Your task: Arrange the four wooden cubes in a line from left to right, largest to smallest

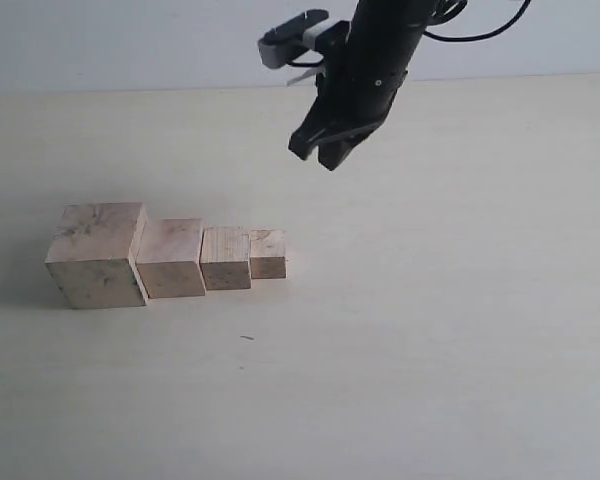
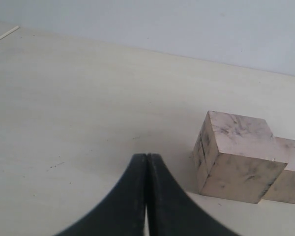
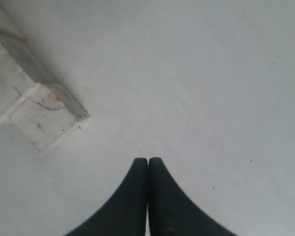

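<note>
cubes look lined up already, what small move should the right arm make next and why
Probably just retract the right gripper up and away; nothing seems left to place. The largest cube, second cube, third cube and smallest cube already sit in a touching row, descending left to right, and its jaws are shut on nothing above the table.

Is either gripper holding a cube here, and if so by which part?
Nothing is held. The left gripper and the right gripper are both shut on nothing; the four wooden cubes sit in a row on the table, untouched.
</note>
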Tool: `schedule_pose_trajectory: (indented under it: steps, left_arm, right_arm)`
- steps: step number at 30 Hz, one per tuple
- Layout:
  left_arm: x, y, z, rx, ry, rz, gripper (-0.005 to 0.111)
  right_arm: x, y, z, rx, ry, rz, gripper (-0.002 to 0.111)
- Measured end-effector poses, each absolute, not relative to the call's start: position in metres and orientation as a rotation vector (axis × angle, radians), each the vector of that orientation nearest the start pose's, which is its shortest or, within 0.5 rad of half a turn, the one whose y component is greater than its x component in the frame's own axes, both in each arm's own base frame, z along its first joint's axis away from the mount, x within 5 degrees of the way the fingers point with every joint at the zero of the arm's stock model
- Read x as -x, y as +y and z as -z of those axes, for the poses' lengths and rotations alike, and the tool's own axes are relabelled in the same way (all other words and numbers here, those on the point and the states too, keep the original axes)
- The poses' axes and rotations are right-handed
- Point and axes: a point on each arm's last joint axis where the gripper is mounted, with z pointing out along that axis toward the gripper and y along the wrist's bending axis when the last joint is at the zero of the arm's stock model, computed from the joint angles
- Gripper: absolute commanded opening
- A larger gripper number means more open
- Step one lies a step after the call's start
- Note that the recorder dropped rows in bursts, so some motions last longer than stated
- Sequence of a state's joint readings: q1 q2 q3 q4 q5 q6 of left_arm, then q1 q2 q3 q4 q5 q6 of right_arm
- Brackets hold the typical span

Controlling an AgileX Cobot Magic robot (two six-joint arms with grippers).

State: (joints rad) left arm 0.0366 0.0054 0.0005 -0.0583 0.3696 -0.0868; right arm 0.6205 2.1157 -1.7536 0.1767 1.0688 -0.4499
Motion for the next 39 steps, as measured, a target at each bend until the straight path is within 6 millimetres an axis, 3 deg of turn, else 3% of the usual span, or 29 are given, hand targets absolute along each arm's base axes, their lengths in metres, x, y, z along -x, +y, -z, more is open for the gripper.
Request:
schedule_pose_trajectory:
  steps: [6,8,11,13,17,22,27,31,36,39]
  left_arm:
    - [-0.053,0.0,-0.18,0.15,1.853,0.092,0.0]
    - [-0.053,0.0,-0.18,0.15,1.853,0.092,0.0]
    - [-0.053,0.0,-0.18,0.15,1.853,0.092,0.0]
    - [-0.053,0.0,-0.18,0.15,1.853,0.092,0.0]
    - [-0.053,0.0,-0.18,0.15,1.853,0.092,0.0]
    - [-0.053,0.0,-0.18,0.15,1.853,0.092,0.0]
    - [-0.053,0.0,-0.18,0.15,1.853,0.092,0.0]
    - [-0.053,0.0,-0.18,0.15,1.853,0.092,0.0]
    - [-0.053,0.0,-0.18,0.15,1.853,0.092,0.0]
    - [-0.053,0.0,-0.18,0.15,1.853,0.092,0.0]
  right_arm:
    - [-0.343,0.266,-0.243,1.205,2.529,-0.361,0.0]
    - [-0.326,0.255,-0.258,1.076,2.476,-0.41,0.0]
    - [-0.282,0.23,-0.283,0.813,2.378,-0.608,0.0]
    - [-0.26,0.216,-0.303,0.726,2.313,-0.673,0.0]
    - [-0.234,0.197,-0.348,0.684,2.155,-0.719,0.0]
    - [-0.218,0.17,-0.379,0.755,2.009,-0.491,0.0]
    - [-0.221,0.128,-0.381,0.503,2.054,-0.302,0.0]
    - [-0.21,0.091,-0.373,0.36,2.045,-0.238,0.0]
    - [-0.172,0.042,-0.346,0.187,1.975,-0.154,0.0]
    - [-0.14,0.02,-0.327,0.101,1.902,-0.095,0.0]
